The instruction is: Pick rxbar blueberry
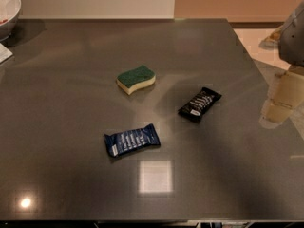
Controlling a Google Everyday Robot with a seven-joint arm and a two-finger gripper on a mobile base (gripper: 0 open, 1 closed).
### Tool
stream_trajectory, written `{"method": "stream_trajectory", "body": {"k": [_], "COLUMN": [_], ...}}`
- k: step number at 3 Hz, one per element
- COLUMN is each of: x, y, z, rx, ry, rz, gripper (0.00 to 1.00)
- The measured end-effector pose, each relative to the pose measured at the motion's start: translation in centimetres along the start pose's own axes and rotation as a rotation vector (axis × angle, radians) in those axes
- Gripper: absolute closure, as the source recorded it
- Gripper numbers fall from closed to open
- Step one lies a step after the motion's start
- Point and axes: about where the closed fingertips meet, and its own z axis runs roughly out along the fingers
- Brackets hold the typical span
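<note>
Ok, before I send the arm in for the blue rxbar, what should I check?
1. Target, the rxbar blueberry, lies flat on the table: ok.
2. Apart from the black bar and the sponge: ok.
3. Nothing covering it: ok.
4. Is the gripper above it: not ok; it sits at the view's right edge.
5. Approach clear: cannot tell; the black bar lies near the direct line.

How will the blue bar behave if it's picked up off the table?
The rxbar blueberry lies flat, so it probably won't roll. Its glossy wrapper may be slippery; crimped ends likely flex. The end effector is at the right edge of the table.
</note>
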Motion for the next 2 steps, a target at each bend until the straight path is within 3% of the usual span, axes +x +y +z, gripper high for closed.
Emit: {"method": "stream_trajectory", "body": {"k": [1, 2], "x": [0.0, -1.5], "y": [0.0, 0.0], "z": [0.0, 0.9], "rx": [0.0, -0.023], "ry": [0.0, -0.007], "rz": [0.0, -0.035], "gripper": [0.0, 0.0]}}
